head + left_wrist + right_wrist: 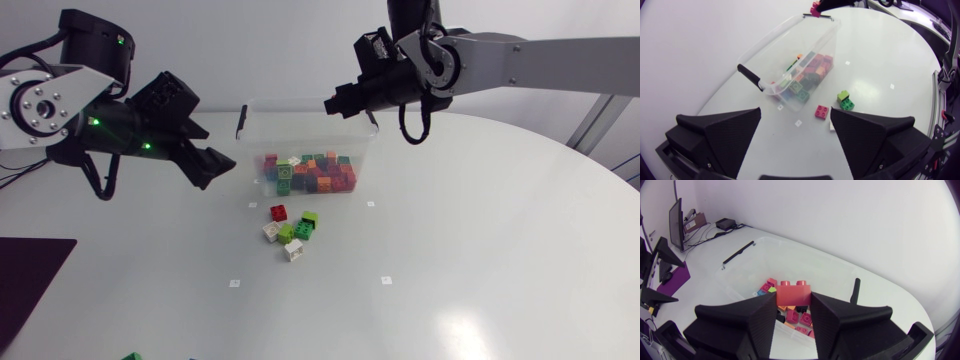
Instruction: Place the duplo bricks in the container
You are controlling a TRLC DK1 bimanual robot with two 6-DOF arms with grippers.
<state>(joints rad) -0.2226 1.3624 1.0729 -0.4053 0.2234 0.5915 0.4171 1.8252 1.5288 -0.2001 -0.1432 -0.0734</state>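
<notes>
Snugly, brick (793,294) between right gripper (792,304) fingers (757,320)

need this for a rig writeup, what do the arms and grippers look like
Left arm: silver-grey round plate with bolt holes, black housing, green lights, looping black cables. Right arm: long silver-grey link, black joint, black cable loop. Left gripper and right gripper: matte black, two broad wedge-shaped fingers each.

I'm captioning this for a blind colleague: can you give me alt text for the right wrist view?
The right gripper holds a red brick between both fingers, over the open clear container. More bricks of mixed colours lie in the container below it.
</notes>
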